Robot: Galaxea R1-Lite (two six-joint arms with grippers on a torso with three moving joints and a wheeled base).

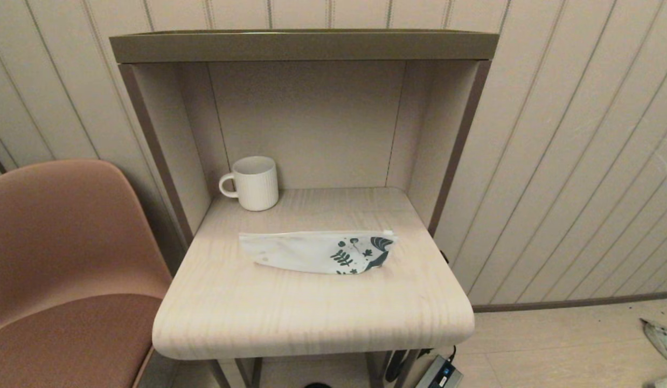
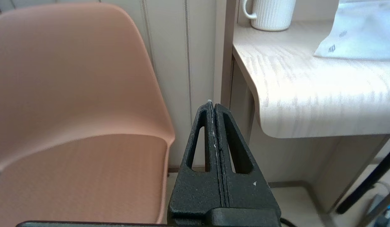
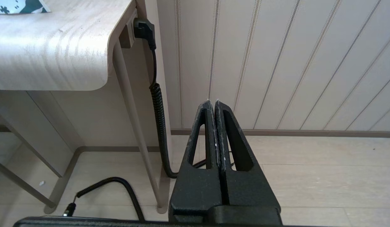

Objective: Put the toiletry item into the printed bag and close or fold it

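The printed bag (image 1: 317,251) lies flat across the middle of the wooden shelf top (image 1: 312,318), its teal leaf print at the right end; its plain white end (image 2: 358,34) shows in the left wrist view and a printed corner (image 3: 20,6) in the right wrist view. No loose toiletry item is in view. My left gripper (image 2: 213,104) is shut and empty, low beside the shelf's left front corner, next to the chair. My right gripper (image 3: 213,102) is shut and empty, low to the right of the shelf, above the floor. Neither gripper appears in the head view.
A white ribbed mug (image 1: 254,183) stands at the back left of the shelf. A salmon chair (image 1: 58,258) sits close on the left. A coiled black cable (image 3: 158,110) hangs from a plug under the shelf's right edge. An upper shelf board (image 1: 304,46) overhangs the alcove.
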